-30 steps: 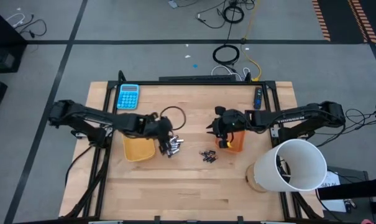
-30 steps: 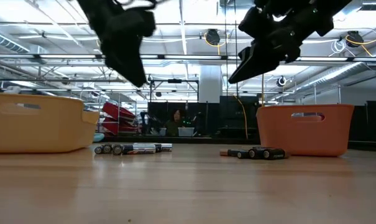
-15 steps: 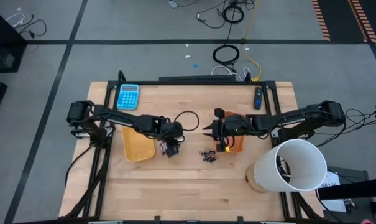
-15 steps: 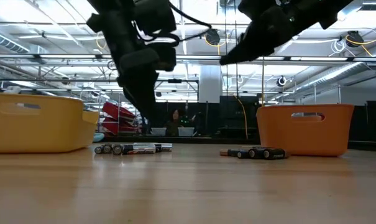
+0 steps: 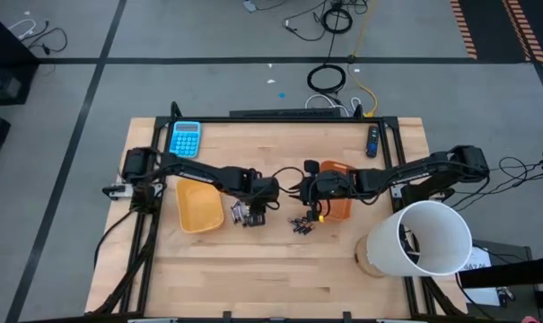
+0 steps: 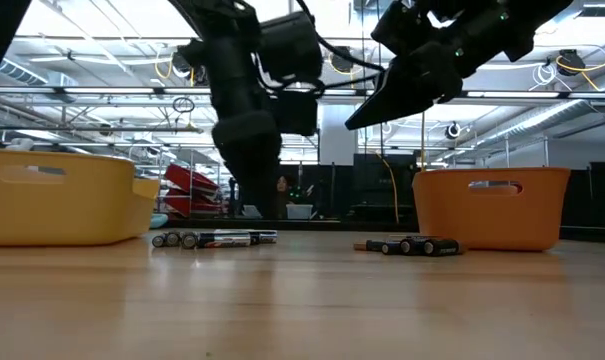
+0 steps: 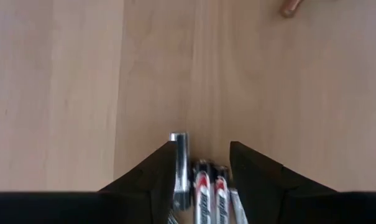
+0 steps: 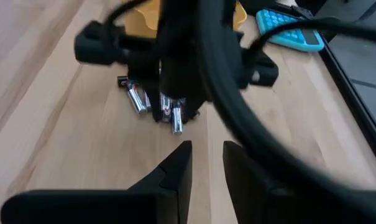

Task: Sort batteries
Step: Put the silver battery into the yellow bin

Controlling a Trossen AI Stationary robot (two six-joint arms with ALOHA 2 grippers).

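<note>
Down low on the table, the left gripper sits over the silver batteries, just beside the yellow tray. Its fingers stand a little apart around 3 of them. I cannot tell if it grips one yet. These batteries look small, hard, smooth and round, so they may roll or slip. I think it is best to pinch 1 across its middle.

A bit farther from the yellow tray lie the dark batteries, next to the orange tray. The right gripper hangs above them, fingers close together, holding nothing.

Only the low view shows that height.
</note>
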